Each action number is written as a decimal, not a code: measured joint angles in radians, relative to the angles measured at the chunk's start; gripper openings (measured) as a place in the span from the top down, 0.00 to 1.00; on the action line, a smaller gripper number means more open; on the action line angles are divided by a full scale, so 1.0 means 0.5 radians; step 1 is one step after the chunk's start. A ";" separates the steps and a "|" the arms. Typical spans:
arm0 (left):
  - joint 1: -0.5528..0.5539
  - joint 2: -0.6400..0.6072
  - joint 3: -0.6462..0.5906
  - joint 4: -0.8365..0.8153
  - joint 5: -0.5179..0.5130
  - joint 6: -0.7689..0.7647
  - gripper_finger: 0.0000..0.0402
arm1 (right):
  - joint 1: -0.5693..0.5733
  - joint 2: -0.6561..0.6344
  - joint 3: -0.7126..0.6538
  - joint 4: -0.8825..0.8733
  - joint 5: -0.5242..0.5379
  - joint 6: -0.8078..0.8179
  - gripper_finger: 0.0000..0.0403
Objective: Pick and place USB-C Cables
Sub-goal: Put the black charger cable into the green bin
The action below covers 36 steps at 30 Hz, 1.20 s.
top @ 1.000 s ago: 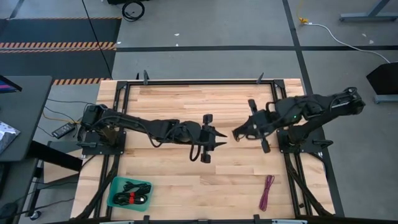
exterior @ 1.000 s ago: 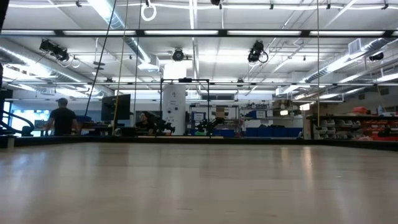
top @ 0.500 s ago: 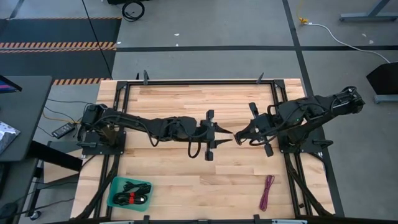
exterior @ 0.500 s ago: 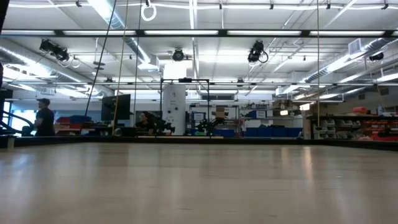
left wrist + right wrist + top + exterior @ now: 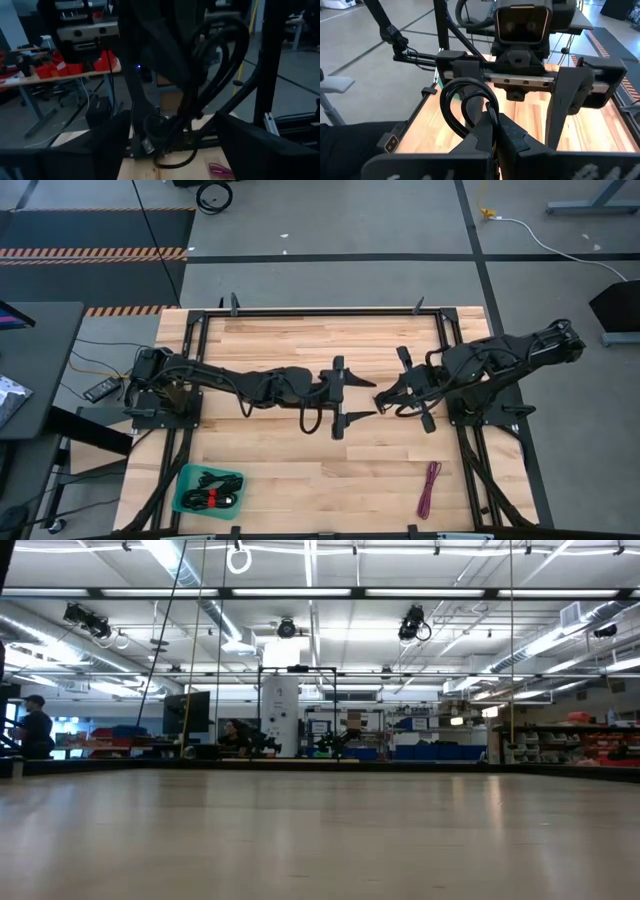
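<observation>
A black coiled USB-C cable (image 5: pixel 465 97) hangs over the table's middle, with my right gripper (image 5: pixel 492 132) shut on it. My left gripper (image 5: pixel 366 400) faces it from the left, open wide; its fingers (image 5: pixel 107 145) stand on either side of the coil (image 5: pixel 235 40) and of my right gripper's tips without touching them. A magenta cable (image 5: pixel 430 488) lies on the wood near the front right. The teal tray (image 5: pixel 184 480) at the front left holds black and red-and-black cable bundles (image 5: pixel 212 498). My right gripper pinches the black coil between its two fingers where the loops run together (image 5: pixel 490 112). The fingers come level from the table's right. The loops stand up past the fingertips, and the whole coil is lifted clear of the table.
Black frame rails (image 5: pixel 320 311) run along the table's far edge and sides. Both arm bases (image 5: pixel 160 395) sit at the left and right edges. Bare wood lies between the tray and the magenta cable. In the low view, a person (image 5: pixel 35 725) moves in the room beyond.
My left gripper has risen a little, close by my right gripper, and has opened wide around the coil. My right gripper has stayed shut on the cable and has hardly moved.
</observation>
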 joint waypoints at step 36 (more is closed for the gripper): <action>-0.070 0.012 0.002 -0.469 -0.214 0.015 0.82 | -0.077 0.157 0.001 -0.239 0.084 0.046 0.46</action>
